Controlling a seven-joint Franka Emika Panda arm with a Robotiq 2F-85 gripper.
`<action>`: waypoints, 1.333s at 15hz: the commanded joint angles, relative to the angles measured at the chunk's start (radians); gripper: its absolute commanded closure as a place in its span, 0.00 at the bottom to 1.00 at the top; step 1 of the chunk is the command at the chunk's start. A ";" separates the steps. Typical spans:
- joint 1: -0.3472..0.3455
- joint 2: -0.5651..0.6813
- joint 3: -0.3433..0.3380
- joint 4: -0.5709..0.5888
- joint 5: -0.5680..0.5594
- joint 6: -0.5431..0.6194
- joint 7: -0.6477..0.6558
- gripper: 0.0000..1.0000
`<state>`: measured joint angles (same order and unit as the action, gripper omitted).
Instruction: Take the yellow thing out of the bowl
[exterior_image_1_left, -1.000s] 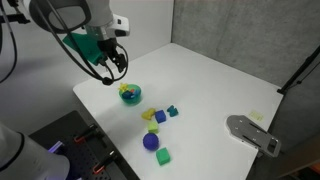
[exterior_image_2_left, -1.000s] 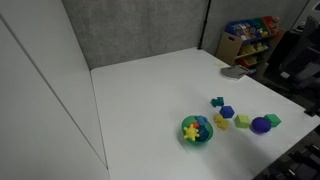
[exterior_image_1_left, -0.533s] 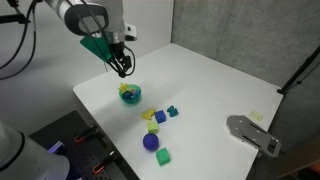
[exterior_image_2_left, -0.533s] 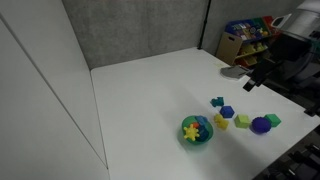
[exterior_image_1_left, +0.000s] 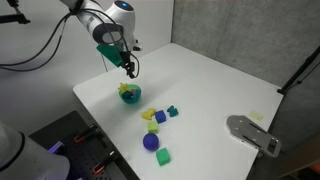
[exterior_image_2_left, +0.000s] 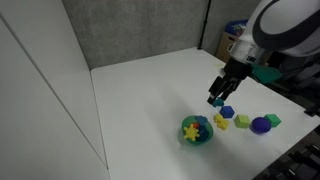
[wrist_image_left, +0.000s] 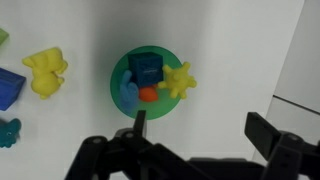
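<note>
Green-rimmed bowl (wrist_image_left: 117, 85) holds the yellow thing (wrist_image_left: 178, 81) against its right rim, crowded by a blue block (wrist_image_left: 145, 68); my pincer (wrist_image_left: 198, 125), spread wide above, could catch rim or block too and tip everything.

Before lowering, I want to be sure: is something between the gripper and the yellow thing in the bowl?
Nothing visible. The yellow thing lies uncovered in the bowl, beside a blue block; the gripper hovers above.
</note>
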<state>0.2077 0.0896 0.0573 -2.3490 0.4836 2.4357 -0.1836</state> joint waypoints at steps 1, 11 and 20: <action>-0.024 0.167 0.066 0.112 0.014 0.039 0.038 0.00; -0.053 0.470 0.149 0.272 -0.031 0.103 0.094 0.00; -0.068 0.584 0.184 0.344 -0.044 0.087 0.113 0.25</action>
<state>0.1580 0.6445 0.2221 -2.0479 0.4765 2.5503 -0.1079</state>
